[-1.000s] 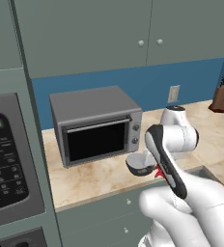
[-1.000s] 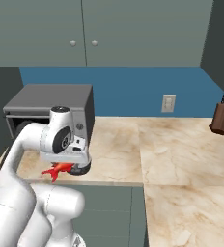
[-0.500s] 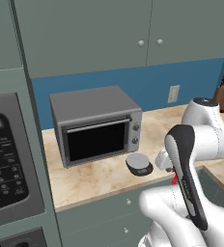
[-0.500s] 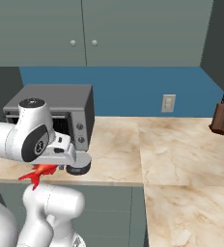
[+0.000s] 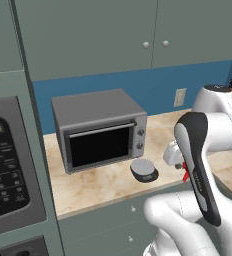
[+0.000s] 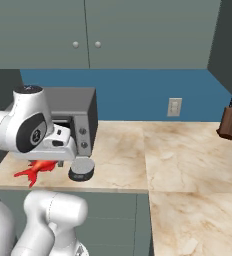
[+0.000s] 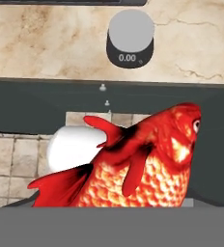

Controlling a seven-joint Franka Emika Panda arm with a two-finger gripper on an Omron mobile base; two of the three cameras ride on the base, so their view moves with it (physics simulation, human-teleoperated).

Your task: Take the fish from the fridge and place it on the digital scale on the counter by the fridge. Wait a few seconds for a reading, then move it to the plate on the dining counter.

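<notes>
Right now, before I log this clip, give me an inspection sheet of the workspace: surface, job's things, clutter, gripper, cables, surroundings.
Surface: counter, beige marbled, grey-green fronts below.
Job's things: digital scale on the counter before the microwave, top bare, reading 0.00 in the hand view; fish off the scale, held out past the counter's front edge.
Clutter: microwave; knife block at the far end.
Gripper: gripper carries the fish; fingers hidden.
Cables: nothing seen.
Surroundings: blue wall, wall outlet, upper cabinets.

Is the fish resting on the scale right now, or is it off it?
Apart. In the hand view the fish sits well short of the digital scale, whose top is bare and whose display reads 0.00, with cabinet front between them.
</notes>
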